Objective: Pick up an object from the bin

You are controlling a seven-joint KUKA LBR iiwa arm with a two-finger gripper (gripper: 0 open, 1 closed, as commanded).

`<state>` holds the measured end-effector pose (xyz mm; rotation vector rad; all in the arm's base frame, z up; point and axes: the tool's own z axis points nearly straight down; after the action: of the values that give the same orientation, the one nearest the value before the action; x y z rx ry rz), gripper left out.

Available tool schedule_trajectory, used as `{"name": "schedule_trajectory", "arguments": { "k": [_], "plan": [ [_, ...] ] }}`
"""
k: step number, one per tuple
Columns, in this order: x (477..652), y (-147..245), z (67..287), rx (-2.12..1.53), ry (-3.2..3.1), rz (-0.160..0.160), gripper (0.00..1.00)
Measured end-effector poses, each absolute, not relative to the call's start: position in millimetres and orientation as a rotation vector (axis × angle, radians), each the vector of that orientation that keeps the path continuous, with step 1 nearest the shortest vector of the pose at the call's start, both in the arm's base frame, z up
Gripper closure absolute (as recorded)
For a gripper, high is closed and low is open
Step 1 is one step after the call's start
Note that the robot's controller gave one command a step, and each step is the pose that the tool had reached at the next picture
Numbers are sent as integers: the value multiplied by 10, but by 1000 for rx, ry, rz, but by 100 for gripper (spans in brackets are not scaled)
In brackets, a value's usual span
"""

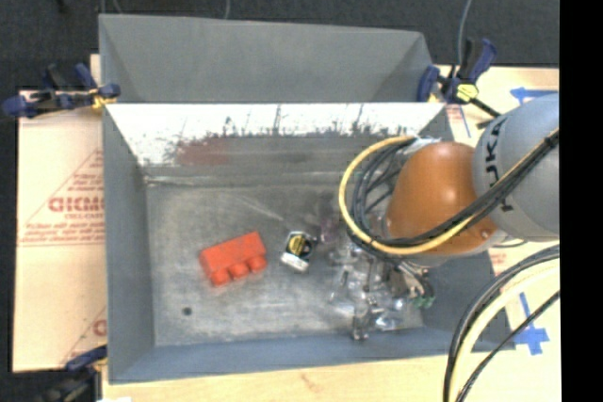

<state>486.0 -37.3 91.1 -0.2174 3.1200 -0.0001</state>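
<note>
Bin (170, 202): grey metal, floor mostly bare. "Near" below = the bin's edge at the bottom of the view.

Gripper (372, 301): low in the bin, close to the near-right corner of the floor, just inside the near wall. Orange cover (433, 198) and looped cables (353, 174) sit above it and hide much of the wrist. Pincer state: cannot tell, wide or narrow, from this angle. No obj seen in it.

Objs:
- Red brick (233, 258), studded block shape, lying flat approx mid-floor, toward the left wall, well apart from gripper.
- Small yellow-and-black piece (298, 250), w/ a bit of white, just right of the brick and near the gripper's left side, not touching it. Kind unclear.
- Floor directly under gripper: glinty and cluttered-looking; can't tell if that is an obj or tool parts.

Likely target (judgement): the small piece, as closest. Not certain.

Risks from here:
1. Empty close. Gripper seems offset to the right of both objs, so a close at this spot prob. catches nothing.
2. Wall strike. Near-right corner is tight; any move toward the near or right wall could scrape tool on metal.
3. Nudge. A sideways move at this height toward the small piece may push it into the brick instead of straddling it.
4. Small piece is light and irregular; could tip or squirt out under pinch.
5. Brick lies at an angle to the walls; approach w/o wrist turn may meet its long side and slip.
</note>
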Motion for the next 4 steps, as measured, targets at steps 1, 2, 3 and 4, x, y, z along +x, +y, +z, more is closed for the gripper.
{"name": "schedule_trajectory", "arguments": {
  "k": [1,2,3,4],
  "plan": [
    [5449,-869,1008,-723,3054,-4,0],
    [5587,-641,1210,-1251,2879,-1,0],
    [5975,-843,754,-1680,2648,-4,0],
    [5507,-960,755,-2547,1807,-12,0]
  ]
}}
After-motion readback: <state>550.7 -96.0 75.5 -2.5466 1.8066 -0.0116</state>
